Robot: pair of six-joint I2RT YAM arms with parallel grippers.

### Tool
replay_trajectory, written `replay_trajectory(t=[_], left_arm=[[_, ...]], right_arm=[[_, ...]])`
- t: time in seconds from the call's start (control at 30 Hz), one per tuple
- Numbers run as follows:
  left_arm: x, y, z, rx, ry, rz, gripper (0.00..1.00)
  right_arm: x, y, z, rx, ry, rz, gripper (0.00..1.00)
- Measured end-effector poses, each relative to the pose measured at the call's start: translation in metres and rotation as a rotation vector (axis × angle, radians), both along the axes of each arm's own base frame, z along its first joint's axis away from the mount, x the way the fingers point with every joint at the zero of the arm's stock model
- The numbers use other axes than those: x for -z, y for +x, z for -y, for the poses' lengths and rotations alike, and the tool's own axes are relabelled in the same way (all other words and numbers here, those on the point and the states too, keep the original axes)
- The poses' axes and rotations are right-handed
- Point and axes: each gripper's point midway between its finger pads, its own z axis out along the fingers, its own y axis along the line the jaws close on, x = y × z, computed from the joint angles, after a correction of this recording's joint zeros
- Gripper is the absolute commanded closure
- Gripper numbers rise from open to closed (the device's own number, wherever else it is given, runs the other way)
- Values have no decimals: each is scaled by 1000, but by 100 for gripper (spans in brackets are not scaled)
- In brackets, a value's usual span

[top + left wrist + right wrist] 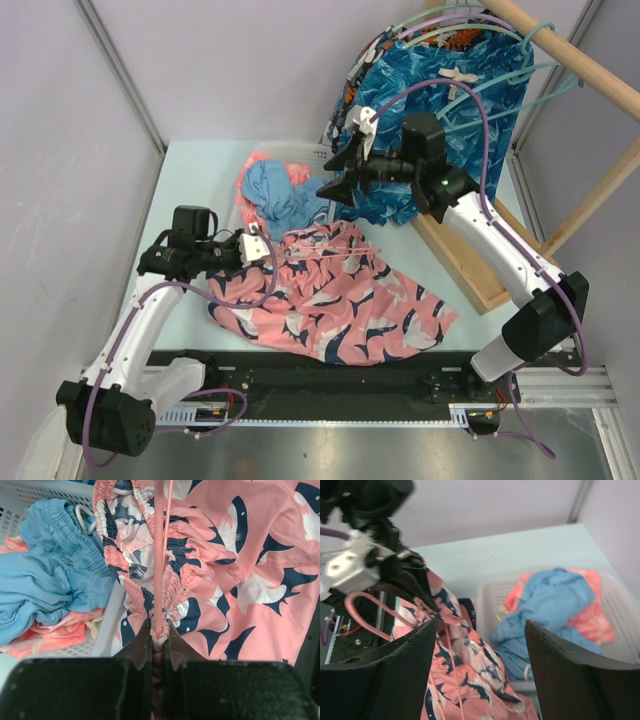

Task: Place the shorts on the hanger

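Top: shorts (345, 300) spread on table (190, 175), centre-front; left gripper (268, 248) at their waistband.
Left wrist: fingers clamped on pink hanger (158, 570) crossing the gathered waistband.
Right wrist: right gripper (480, 630) wide apart, holding nothing, above basket (485, 594).

Counted: shorts (340, 300), one shark-print pair; hanger (158, 570), one pink; basket (482, 600), one; light-blue garment (280, 195), one; grippers, two: left gripper (268, 250), right gripper (335, 175).

Even, bright overhead light with soft shadows; the top view is sharp, while both wrist views blur close up.
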Motion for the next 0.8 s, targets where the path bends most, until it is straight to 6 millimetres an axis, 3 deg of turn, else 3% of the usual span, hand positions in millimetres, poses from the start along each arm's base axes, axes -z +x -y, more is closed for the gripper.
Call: replay_trajectory(t=[0.17,0.4,0.5,0.8], left_arm=[[2,-3,-1,18,15,3,100],[1,-6,-2,22,19,7,100],[0,-9,-3,20,22,9,100],[-2,-10,-5,4,26,14,100]], right_arm=[[39,32,17,109,-82,-94,39],[143,39,30,152,-318,-256,40],[170,39,36,167,-384,-279,39],[218,51,38,191,-466,-308,42]])
